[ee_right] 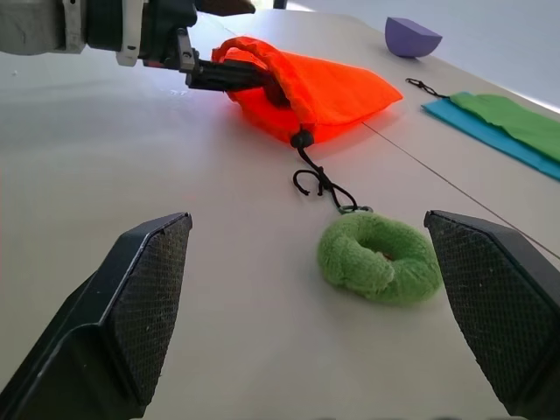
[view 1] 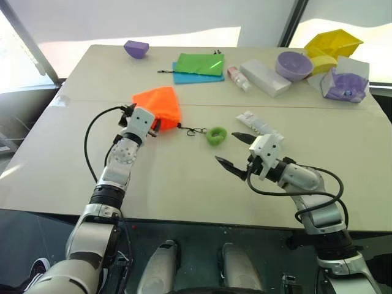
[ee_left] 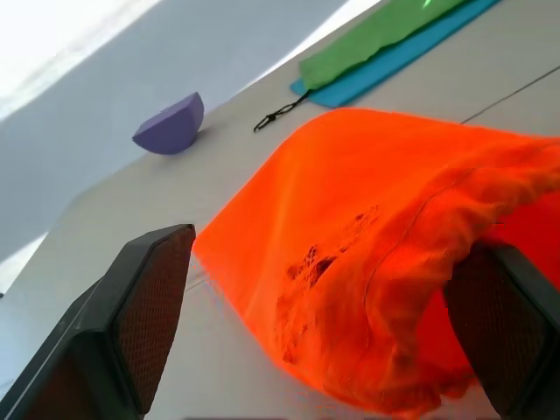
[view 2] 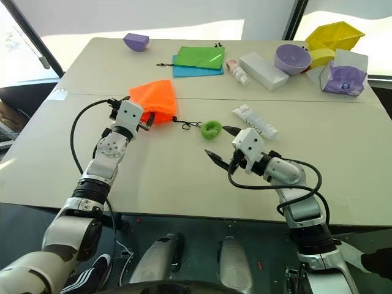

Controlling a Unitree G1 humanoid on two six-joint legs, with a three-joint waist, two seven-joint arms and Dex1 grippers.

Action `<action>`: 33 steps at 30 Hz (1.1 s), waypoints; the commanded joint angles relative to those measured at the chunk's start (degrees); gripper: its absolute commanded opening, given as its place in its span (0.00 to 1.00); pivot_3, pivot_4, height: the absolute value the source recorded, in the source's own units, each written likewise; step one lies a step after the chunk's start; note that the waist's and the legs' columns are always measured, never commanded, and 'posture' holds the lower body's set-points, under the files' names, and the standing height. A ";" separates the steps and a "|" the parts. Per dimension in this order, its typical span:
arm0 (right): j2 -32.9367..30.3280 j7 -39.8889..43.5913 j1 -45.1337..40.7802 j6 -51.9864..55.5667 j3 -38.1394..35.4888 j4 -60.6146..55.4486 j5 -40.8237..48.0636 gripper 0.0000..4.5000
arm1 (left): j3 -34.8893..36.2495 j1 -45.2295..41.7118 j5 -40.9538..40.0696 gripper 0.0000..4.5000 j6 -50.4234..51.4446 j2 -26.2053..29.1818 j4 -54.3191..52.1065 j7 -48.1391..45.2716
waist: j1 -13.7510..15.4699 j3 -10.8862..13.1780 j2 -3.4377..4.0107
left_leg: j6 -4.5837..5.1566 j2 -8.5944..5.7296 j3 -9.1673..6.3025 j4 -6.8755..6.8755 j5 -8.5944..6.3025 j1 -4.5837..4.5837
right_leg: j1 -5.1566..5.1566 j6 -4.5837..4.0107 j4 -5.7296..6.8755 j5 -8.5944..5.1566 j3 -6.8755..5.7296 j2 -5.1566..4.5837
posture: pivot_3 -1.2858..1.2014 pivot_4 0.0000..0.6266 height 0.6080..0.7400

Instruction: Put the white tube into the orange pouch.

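My left gripper point(view 2: 146, 120) is at the mouth of the orange pouch point(view 1: 158, 104), fingers spread wide around the bunched opening edge, nothing clamped. My right gripper point(view 1: 234, 150) hangs over the table point(view 1: 184, 177) with jaws released and empty, pointing toward the green pom-pom point(view 1: 216, 135) on the pouch's dark cord point(view 1: 193, 130). The white tube point(view 2: 255, 121) lies flat on the table just behind my right gripper, apart from the pouch. Farther back: green and blue flat pouches point(view 1: 199, 66), long white box point(view 1: 264, 77), purple bowl point(view 1: 294, 65), yellow bin point(view 1: 334, 43).
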 commanded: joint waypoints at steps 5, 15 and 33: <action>0.09 -0.41 -1.11 -0.14 -0.36 -1.11 -0.59 1.00 | -0.56 0.41 -0.03 0.27 0.91 0.17 -1.85 -0.63 | -0.07 0.00 0.00 | 0.00 0.00 0.00 0.03 0.00 0.00 | 0.01 0.01 0.00 0.03 0.00 0.00 | 0.52 0.24 1.00; 0.18 -0.28 -1.34 -0.40 -0.19 -0.60 -1.23 1.00 | -1.29 5.26 -0.34 0.03 3.74 1.00 -9.41 -4.95 | -0.06 0.00 0.00 | -0.01 0.01 0.00 0.02 0.00 0.00 | 0.00 -0.02 0.00 0.05 0.01 0.00 | 0.52 0.24 1.00; -0.29 0.20 -2.33 -2.29 -1.67 2.81 -1.33 1.00 | -2.57 24.41 -4.92 0.03 22.67 7.87 -49.50 -22.18 | -0.04 0.00 0.00 | -0.02 0.13 0.02 -0.01 0.00 0.00 | -0.02 -0.09 -0.05 0.07 0.09 -0.04 | 0.52 0.24 1.00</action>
